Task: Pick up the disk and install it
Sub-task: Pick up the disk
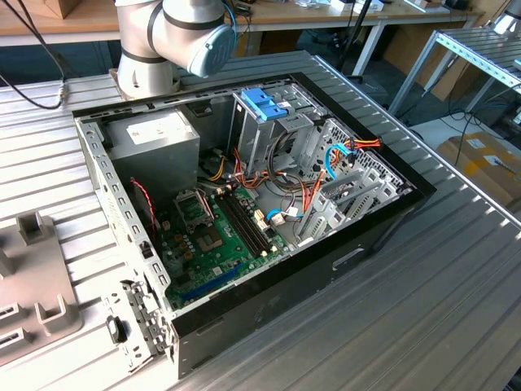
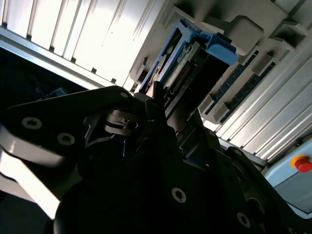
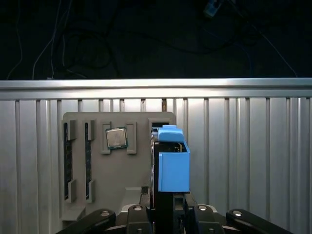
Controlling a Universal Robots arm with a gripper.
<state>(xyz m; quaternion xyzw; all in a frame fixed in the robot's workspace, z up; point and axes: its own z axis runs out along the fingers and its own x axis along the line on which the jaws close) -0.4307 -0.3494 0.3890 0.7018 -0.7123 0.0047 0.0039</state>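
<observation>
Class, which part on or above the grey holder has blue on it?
The disk, held in the gripper, with a blue rail; the square chip and dark sticks lie flat.

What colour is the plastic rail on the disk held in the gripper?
Bright blue; the rail shows best in the first wrist view.

Open computer case [image 1: 326,269] on ribbed metal table [image 1: 440,318], arm [image 1: 187,32] at its far side, grey fixture [image 1: 24,326] nearby

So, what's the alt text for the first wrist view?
A disk with blue side rails is held in the gripper, above a grey tray. The tray holds a square chip and sits on a ribbed metal table.
</observation>
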